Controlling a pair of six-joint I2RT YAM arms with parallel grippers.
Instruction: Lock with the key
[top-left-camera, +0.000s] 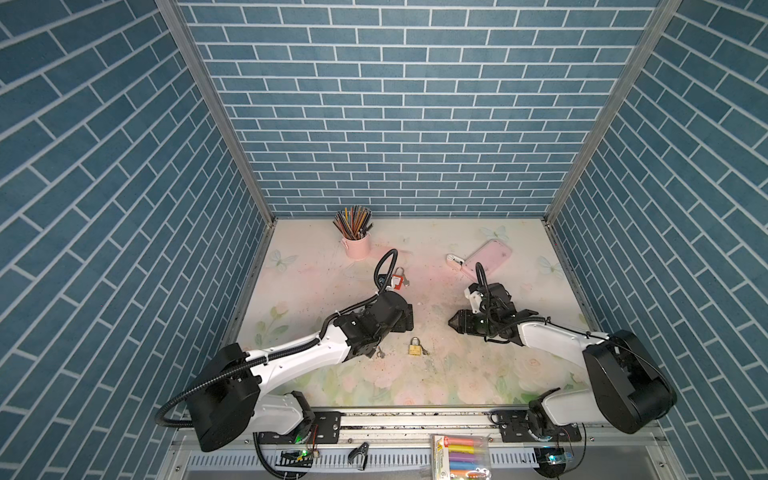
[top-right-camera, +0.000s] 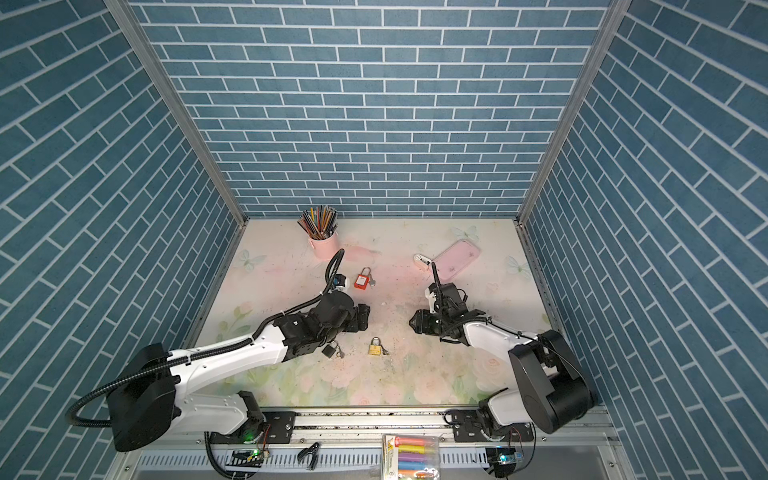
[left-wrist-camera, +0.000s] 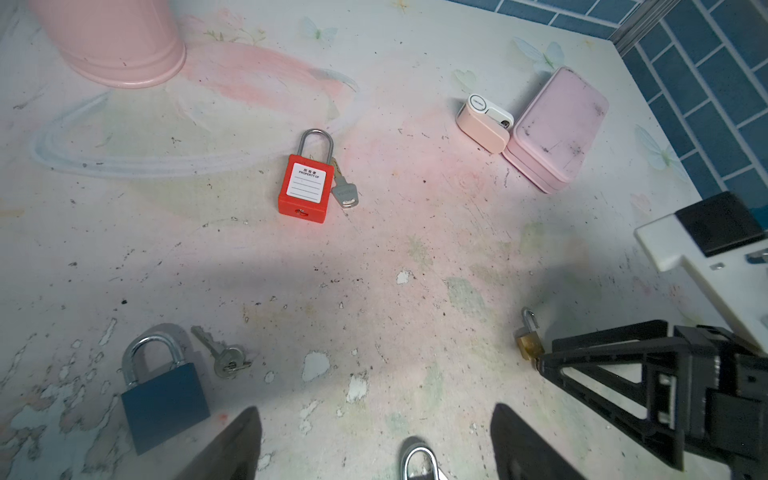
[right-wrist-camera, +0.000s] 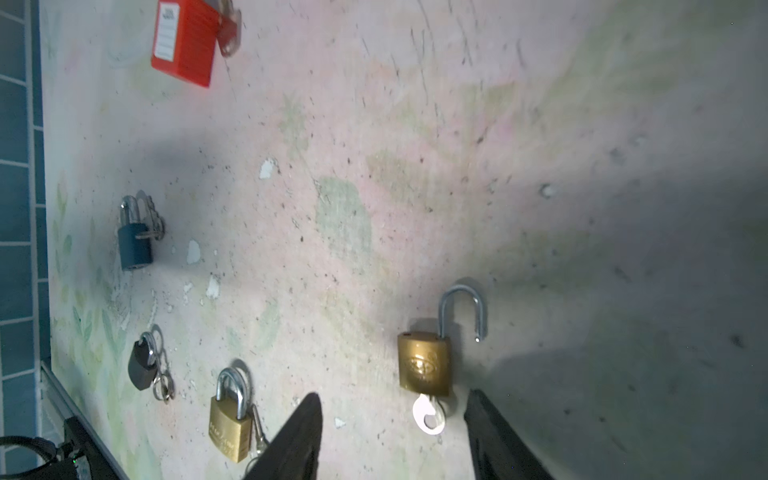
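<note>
Right gripper (right-wrist-camera: 394, 395) is open. Its fingers (right-wrist-camera: 305, 432) stand apart on either side of the key (right-wrist-camera: 429, 415), with a gap visible on both sides and no contact.

The key sits in the bottom of the open brass padlock (right-wrist-camera: 424, 363), head pointing toward the gripper. That padlock lies on the table (right-wrist-camera: 415, 166) right at the right gripper's tip. Its shackle is lifted out of the body with one leg free. I can't make it out in either top view.

Left gripper (left-wrist-camera: 374, 409) is wide open and holds nothing. A steel shackle (left-wrist-camera: 417, 457) shows at the frame edge between its fingers; its body is cut off, so I can't tell which lock it is.

In both top views the two grippers face each other across the middle of the table, well apart. The closed brass padlock (top-left-camera: 414, 347) lies between them, nearer the front edge.

Other locks, none touched:
- red padlock (left-wrist-camera: 306, 187), further back
- blue padlock (left-wrist-camera: 164, 399), off to one side of the left gripper
- black padlock (top-right-camera: 329, 350), just beside the left arm
</note>
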